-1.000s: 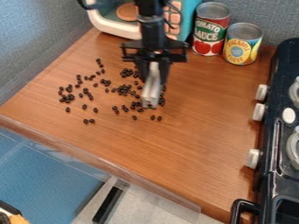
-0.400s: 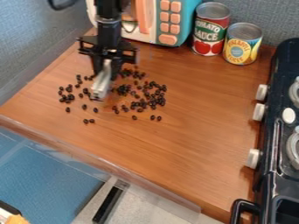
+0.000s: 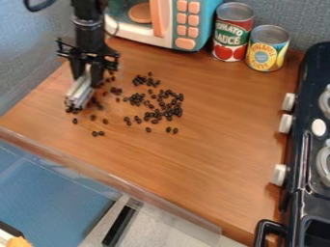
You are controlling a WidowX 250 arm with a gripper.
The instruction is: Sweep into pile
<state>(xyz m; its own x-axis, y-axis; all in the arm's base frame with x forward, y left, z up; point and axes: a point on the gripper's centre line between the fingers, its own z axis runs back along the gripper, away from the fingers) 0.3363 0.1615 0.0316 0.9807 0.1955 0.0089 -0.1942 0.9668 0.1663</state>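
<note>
- The black pincer (image 3: pixel 86 79) hangs low over the left part of the counter (image 3: pixel 219 120), pinching a pale, narrow piece (image 3: pixel 79 94) that slants down among some dark beans.
- The dark beans (image 3: pixel 175 130) lie scattered from around that piece to the middle of the counter, bunched more thickly toward the right of the scatter.
- A teal-and-white toy microwave (image 3: pixel 186 44) stands at the back.
- Just beside it stands a red-labelled can (image 3: pixel 230 36), then a yellow-and-blue can (image 3: pixel 266 50).
- A black toy stove (image 3: pixel 309 72) with white knobs (image 3: pixel 278 174) lines the right edge.
</note>
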